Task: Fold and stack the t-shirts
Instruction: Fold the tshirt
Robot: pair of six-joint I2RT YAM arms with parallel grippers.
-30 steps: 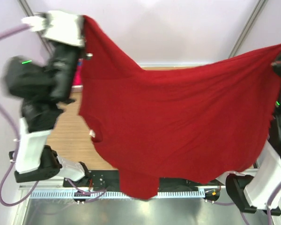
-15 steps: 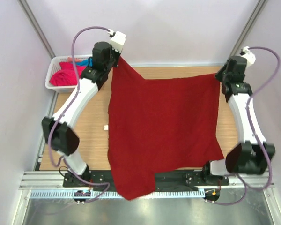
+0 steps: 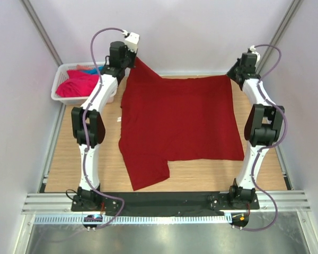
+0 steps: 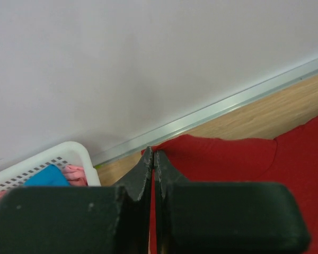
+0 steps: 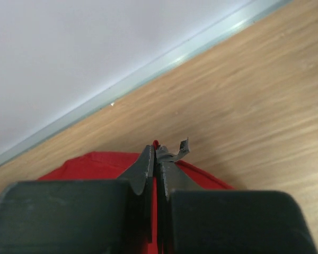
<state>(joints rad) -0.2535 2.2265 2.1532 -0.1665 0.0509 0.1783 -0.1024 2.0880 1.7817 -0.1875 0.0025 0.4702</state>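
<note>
The dark red t-shirt [image 3: 180, 119] lies spread over the wooden table [image 3: 74, 153], one sleeve reaching toward the near edge. My left gripper [image 3: 133, 57] is shut on its far left corner, held well above the table; red cloth [image 4: 222, 156] shows between the jaws [image 4: 153, 154]. My right gripper [image 3: 234, 71] is shut on the far right corner, with red cloth [image 5: 95, 164] pinched between the jaws [image 5: 157, 148]. A pink t-shirt [image 3: 77, 84] and a turquoise one [image 3: 97, 70] lie in the basket.
A white lattice basket [image 3: 61, 82] stands at the far left corner; its rim [image 4: 69, 151] is close to the left gripper. A small white scrap [image 3: 120, 120] lies left of the shirt. The back wall is just behind both grippers.
Both arms have stretched to the table's far edge and lowered the red shirt from hanging in the air to lying partly on the table. Its hem no longer hangs over the near edge.
</note>
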